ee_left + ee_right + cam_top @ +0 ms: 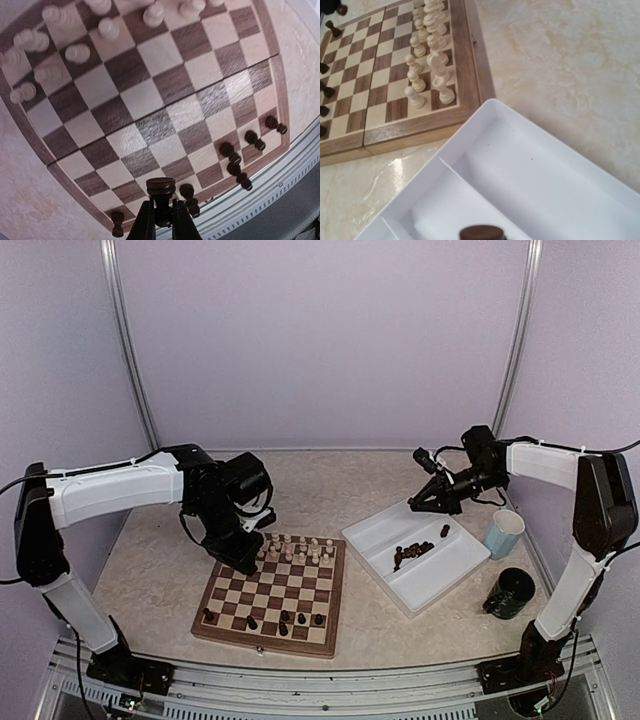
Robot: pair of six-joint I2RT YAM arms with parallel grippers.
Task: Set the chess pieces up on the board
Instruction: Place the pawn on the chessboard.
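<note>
Left gripper [161,209] clamped on dark piece [160,187] above the board [150,100], long axis roughly upright, head up. Right gripper [428,502] closed on second dark piece [482,233], only its base visible, right of the board over white tray [535,170].

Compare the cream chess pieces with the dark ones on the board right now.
The cream pieces crowd the far two rows of the board; the dark pieces are only a handful along its near edge. No cream ones show in the white tray, while more dark ones lie there. Both sets on the board stand upright.
</note>
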